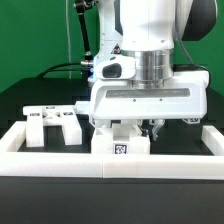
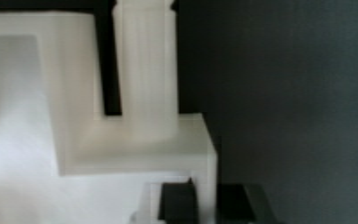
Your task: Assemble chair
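My gripper (image 1: 141, 127) is low over a white blocky chair part (image 1: 120, 142) that stands just behind the front rail and shows a square tag on its face. In the wrist view the part (image 2: 131, 120) is a broad white piece with a tall post and a dark slot beside it. My two black fingers (image 2: 179, 203) stand close together with a thin white edge of the part between them; the gripper (image 2: 211, 203) is shut on it. More white chair parts (image 1: 52, 121) with tags lie at the exterior view's left.
A long low white border rail (image 1: 60, 163) runs along the front and up both sides of the black table. The arm's body hides the table behind the held part. A green backdrop stands behind.
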